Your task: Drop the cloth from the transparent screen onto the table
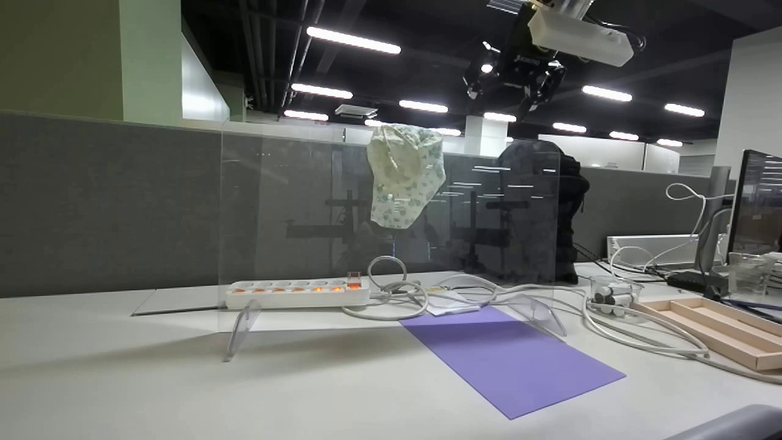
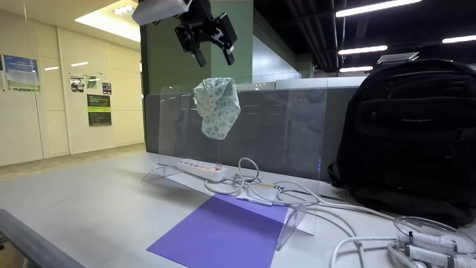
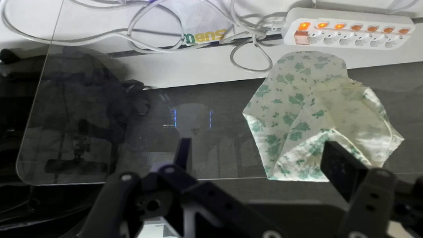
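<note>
A pale cloth with green leaf print hangs over the top edge of the transparent screen, in both exterior views (image 1: 404, 177) (image 2: 217, 108) and the wrist view (image 3: 297, 96). The transparent screen (image 1: 293, 208) (image 2: 275, 123) (image 3: 148, 162) stands upright on clear feet on the white table (image 1: 122, 379) (image 2: 104, 208). My gripper (image 1: 501, 101) (image 2: 215, 59) is open and empty, above the screen's top edge and apart from the cloth. In the wrist view the fingers (image 3: 257, 147) are wide apart; the right one overlaps the cloth's image, the left one lies beside it.
A white power strip (image 1: 299, 296) and loose cables (image 1: 391, 299) lie at the screen's base. A purple sheet (image 1: 513, 363) lies partly under it. A black backpack (image 2: 412, 141) and grey partition (image 1: 110, 201) stand behind. A wooden tray (image 1: 721, 333) and clear container (image 1: 614, 294) are at one side.
</note>
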Controlling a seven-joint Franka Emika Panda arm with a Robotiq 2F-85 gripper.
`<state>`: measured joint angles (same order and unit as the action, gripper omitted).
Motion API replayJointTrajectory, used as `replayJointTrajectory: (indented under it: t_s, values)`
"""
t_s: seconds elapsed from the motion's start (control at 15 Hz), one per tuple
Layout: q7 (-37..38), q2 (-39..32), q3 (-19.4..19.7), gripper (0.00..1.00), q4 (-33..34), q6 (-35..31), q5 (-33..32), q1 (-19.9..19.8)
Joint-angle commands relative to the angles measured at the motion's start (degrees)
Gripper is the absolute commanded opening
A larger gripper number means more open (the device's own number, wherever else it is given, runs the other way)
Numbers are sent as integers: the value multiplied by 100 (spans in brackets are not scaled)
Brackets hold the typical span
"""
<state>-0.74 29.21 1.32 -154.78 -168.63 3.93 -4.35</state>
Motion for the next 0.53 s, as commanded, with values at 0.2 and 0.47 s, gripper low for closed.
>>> replayJointTrajectory:
  t_s: [0.2, 0.47]
  values:
    - [-108, -921, 74, 100, 405, -901, -179, 152]
    - [-387, -1429, 191, 100, 584, -1447, -7, 623]
